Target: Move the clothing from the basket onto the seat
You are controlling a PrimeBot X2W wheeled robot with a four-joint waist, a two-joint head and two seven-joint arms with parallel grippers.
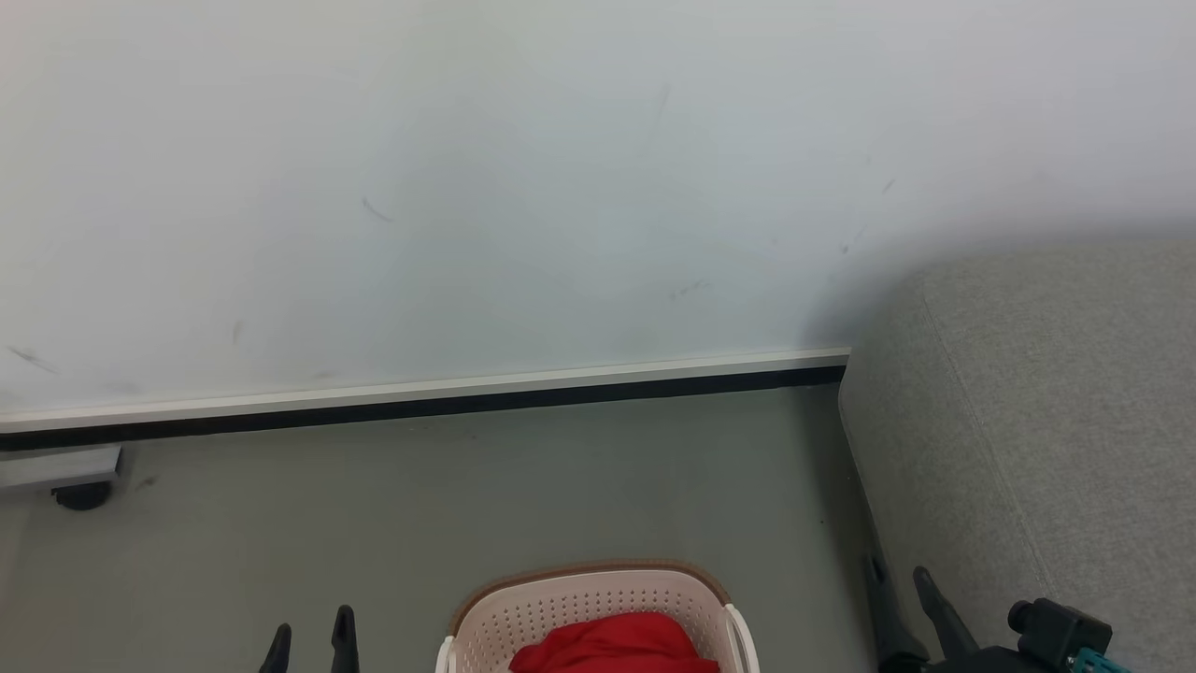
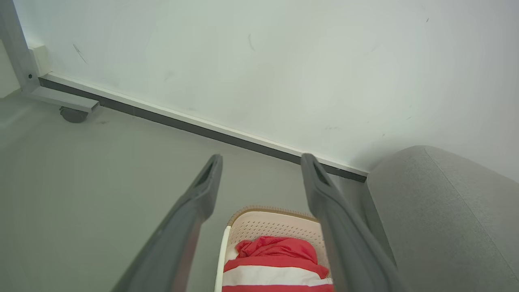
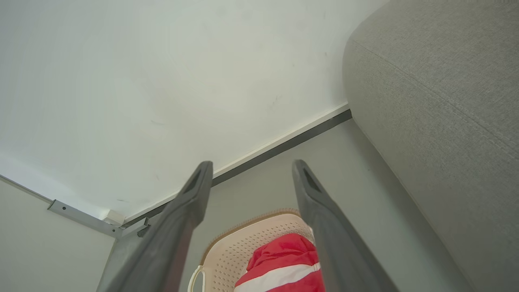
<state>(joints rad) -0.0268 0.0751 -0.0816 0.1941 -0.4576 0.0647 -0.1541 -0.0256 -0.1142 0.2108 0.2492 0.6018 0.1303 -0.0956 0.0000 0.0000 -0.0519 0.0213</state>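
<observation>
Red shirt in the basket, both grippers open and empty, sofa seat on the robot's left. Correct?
One slip: the seat is on the robot's right, not its left, as the head view shows. The rest holds: the red shirt lies in the basket, and the left gripper and right gripper are open and empty.

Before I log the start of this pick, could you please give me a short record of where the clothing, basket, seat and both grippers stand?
clothing: red with white stripes, bunched inside the basket
basket: cream, perforated, on the floor, apart from the seat
seat: grey cushion to the robot's right of the basket
left gripper: open, empty, left of the basket
right gripper: open, empty, beside the seat
task state: clothing not yet touched
</observation>
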